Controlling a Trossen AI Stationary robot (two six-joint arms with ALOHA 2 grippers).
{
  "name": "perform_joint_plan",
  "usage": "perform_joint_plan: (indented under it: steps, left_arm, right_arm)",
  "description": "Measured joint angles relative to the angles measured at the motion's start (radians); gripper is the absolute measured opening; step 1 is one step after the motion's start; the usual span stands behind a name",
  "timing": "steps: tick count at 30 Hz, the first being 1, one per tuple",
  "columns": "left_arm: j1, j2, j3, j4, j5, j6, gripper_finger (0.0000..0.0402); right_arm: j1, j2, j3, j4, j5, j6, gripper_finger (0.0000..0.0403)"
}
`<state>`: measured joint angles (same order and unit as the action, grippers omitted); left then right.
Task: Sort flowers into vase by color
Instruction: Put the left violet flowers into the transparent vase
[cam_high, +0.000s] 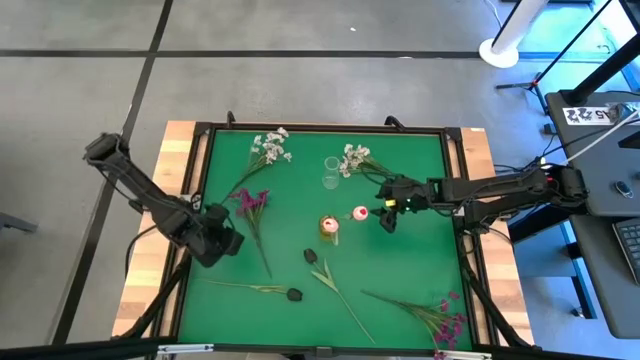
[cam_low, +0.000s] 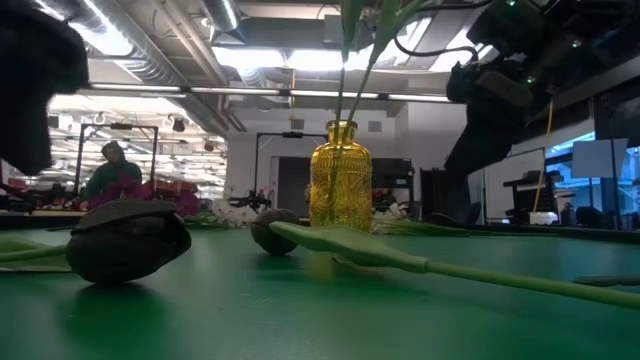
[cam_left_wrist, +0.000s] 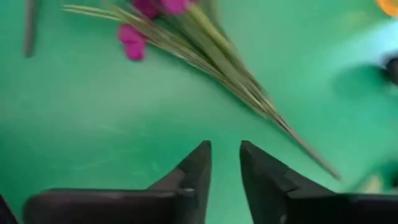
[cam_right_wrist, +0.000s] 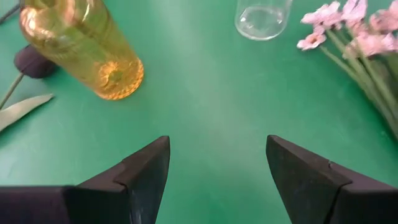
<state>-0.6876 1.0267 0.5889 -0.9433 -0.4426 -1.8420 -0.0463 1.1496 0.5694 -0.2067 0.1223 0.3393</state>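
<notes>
A yellow glass vase (cam_high: 329, 229) stands mid-table and holds two green stems (cam_low: 352, 70); pink buds (cam_high: 360, 213) show above it. A clear vase (cam_high: 331, 173) stands farther back. White sprigs (cam_high: 270, 148) (cam_high: 355, 158), magenta sprigs (cam_high: 250, 200) (cam_high: 445, 320) and dark buds (cam_high: 310, 256) (cam_high: 293, 294) lie flat on the mat. My right gripper (cam_right_wrist: 217, 162) hovers open just right of the yellow vase (cam_right_wrist: 81, 43), holding nothing. My left gripper (cam_left_wrist: 225, 168) is open by a narrow gap, above the mat near the magenta sprig's stems (cam_left_wrist: 249, 87).
A black frame (cam_high: 200, 130) borders the green mat, with wooden table edge outside it. A long leaf (cam_low: 350, 245) and a dark bud (cam_low: 130, 240) lie near the front. Bare mat lies between the yellow vase and the right edge.
</notes>
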Motion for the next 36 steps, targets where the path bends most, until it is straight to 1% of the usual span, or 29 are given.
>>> perform_joint_plan:
  steps: [2, 6, 12, 17, 22, 25, 29, 36]
  left_arm:
    - [0.037, 0.000, -0.025, 0.019, -0.001, -0.032, 0.0114]
    - [0.119, 0.000, -0.074, 0.133, -0.001, -0.065, 0.0150]
    - [0.256, 0.000, -0.122, 0.276, 0.016, 0.013, 0.0178]
    - [0.343, 0.009, -0.129, 0.287, 0.066, 0.062, 0.0184]
    - [0.424, 0.036, -0.129, 0.299, 0.072, 0.134, 0.0185]
    - [0.470, 0.067, -0.129, 0.305, 0.115, 0.193, 0.0185]
    - [0.514, 0.123, -0.129, 0.316, 0.173, 0.229, 0.0185]
    - [0.568, 0.187, -0.129, 0.395, 0.180, 0.302, 0.0185]
  right_arm:
    - [0.000, 0.000, 0.000, 0.018, -0.002, -0.003, 0.0264]
    - [0.000, 0.000, 0.000, 0.025, -0.010, -0.012, 0.0264]
    - [0.000, 0.000, 0.000, 0.024, -0.012, -0.029, 0.0264]
    - [0.000, 0.000, 0.000, 0.024, -0.014, -0.029, 0.0264]
    - [0.000, 0.000, 0.000, 0.025, -0.012, -0.029, 0.0264]
    - [0.000, 0.000, 0.000, 0.025, -0.011, -0.029, 0.0264]
    - [0.001, 0.000, 0.000, 0.025, -0.010, -0.029, 0.0264]
    - [0.001, 0.000, 0.000, 0.025, -0.010, -0.029, 0.0264]
